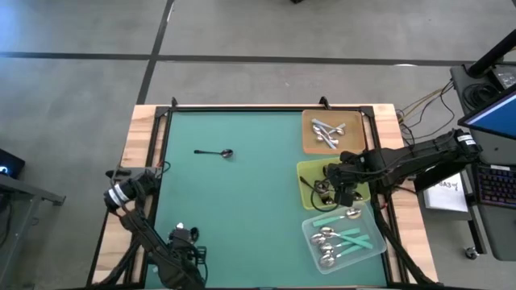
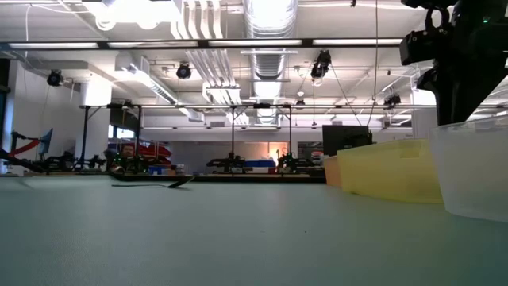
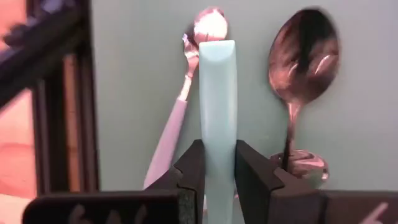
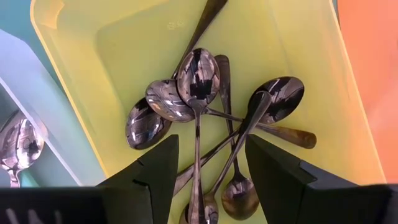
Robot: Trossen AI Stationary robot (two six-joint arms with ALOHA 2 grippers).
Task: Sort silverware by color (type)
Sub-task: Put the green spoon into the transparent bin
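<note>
1. Right claw (image 4: 208,177): arm reaching in from the bench's right edge; held above the yellow tray (image 1: 309,173), fingers wide apart and holding nothing; dark spoons (image 4: 199,81) heaped below it.
2. Left claw (image 3: 217,171): at the bench's left edge near the front corner; fingers closed on a teal-handled spoon (image 3: 217,93).
3. Lone dark spoon (image 1: 214,152): on the green mat, toward the far edge.
4. Silver spoons (image 1: 326,133): in the orange tray (image 1: 310,142), far right corner.
5. No legible writing.
</note>
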